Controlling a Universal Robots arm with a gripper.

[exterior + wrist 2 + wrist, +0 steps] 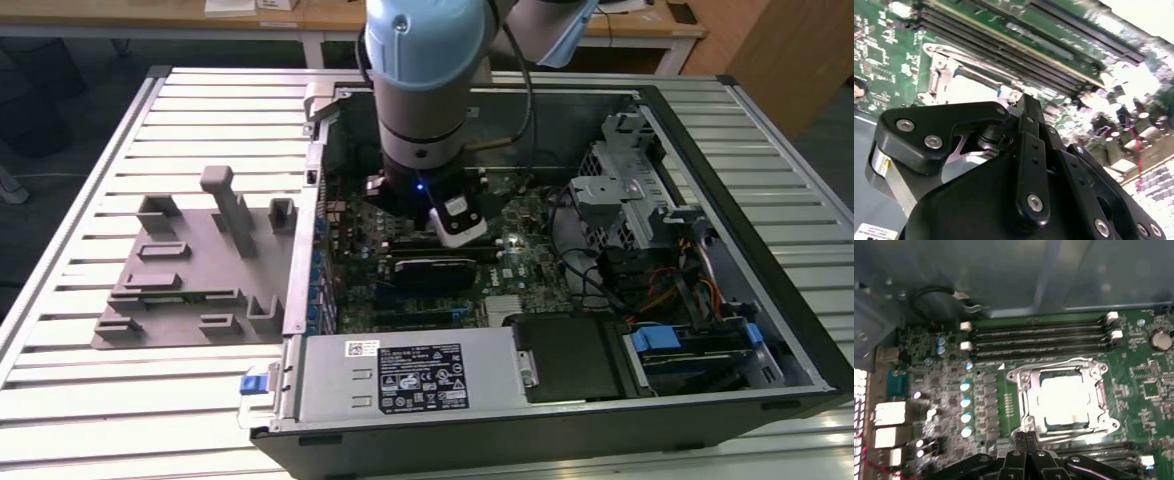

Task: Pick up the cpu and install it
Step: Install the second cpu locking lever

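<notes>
Gripper (1026, 440) sitting nearest lens, fingers pressed together, holding nothing, hovering just beside socket (1064, 396) on motherboard (934, 390). Cpu (1064, 399) lying seated in socket frame. Placement looking done; latching unclear.

In the exterior view the arm (424, 100) runs out past the top edge and covers the middle of the motherboard (534, 250), socket included. In the second wrist view the black gripper (1024, 165) body hides most of the socket (961, 82). In the first wrist view the gripper (1026, 462) is cut by the frame edge, but its jaws show pressed together; the cpu (1064, 397) is glared pale.
</notes>
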